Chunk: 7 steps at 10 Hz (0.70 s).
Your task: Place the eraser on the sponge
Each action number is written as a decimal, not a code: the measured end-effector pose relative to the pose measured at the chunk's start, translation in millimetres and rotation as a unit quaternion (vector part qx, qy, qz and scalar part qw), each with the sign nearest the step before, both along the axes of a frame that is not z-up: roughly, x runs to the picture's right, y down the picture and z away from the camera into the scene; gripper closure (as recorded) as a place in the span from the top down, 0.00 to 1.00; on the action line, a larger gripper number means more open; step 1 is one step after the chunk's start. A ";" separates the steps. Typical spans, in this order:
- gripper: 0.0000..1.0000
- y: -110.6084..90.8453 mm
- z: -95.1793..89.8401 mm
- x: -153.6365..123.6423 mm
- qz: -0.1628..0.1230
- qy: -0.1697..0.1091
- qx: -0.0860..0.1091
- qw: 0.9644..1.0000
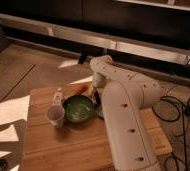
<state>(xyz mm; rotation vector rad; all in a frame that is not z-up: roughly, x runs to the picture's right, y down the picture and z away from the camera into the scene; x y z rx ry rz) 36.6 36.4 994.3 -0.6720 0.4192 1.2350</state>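
Observation:
My white arm (123, 105) fills the right half of the view and bends down over the far side of the wooden table (63, 145). The gripper (95, 96) is low at the table, just right of the green bowl (78, 108), mostly covered by the arm's own wrist. Only a dark blue sliver of the sponge (100, 114) peeks out between the bowl and the arm. The eraser is hidden from this view. An orange-red elongated item (82, 89) lies behind the bowl, just left of the gripper.
A white cup (55, 115) stands left of the bowl, with a small bottle (57, 96) behind it. Black cables (180, 107) lie on the floor to the right. A dark wall with a metal rail (113, 42) runs behind the table.

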 end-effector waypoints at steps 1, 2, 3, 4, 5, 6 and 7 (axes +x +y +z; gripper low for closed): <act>0.64 3.5 2.5 -3.1 0.001 -0.002 -0.007 1.000; 0.60 6.2 3.7 -5.8 0.000 -0.005 -0.013 1.000; 0.49 8.6 4.7 -8.0 -0.004 -0.007 -0.021 1.000; 0.39 8.4 5.3 -7.6 -0.006 -0.005 -0.024 1.000; 0.32 6.9 5.5 -5.4 -0.007 -0.002 -0.025 1.000; 0.21 2.5 5.2 1.1 -0.010 0.006 -0.024 1.000; 0.09 -5.4 4.2 7.1 -0.014 0.016 -0.018 1.000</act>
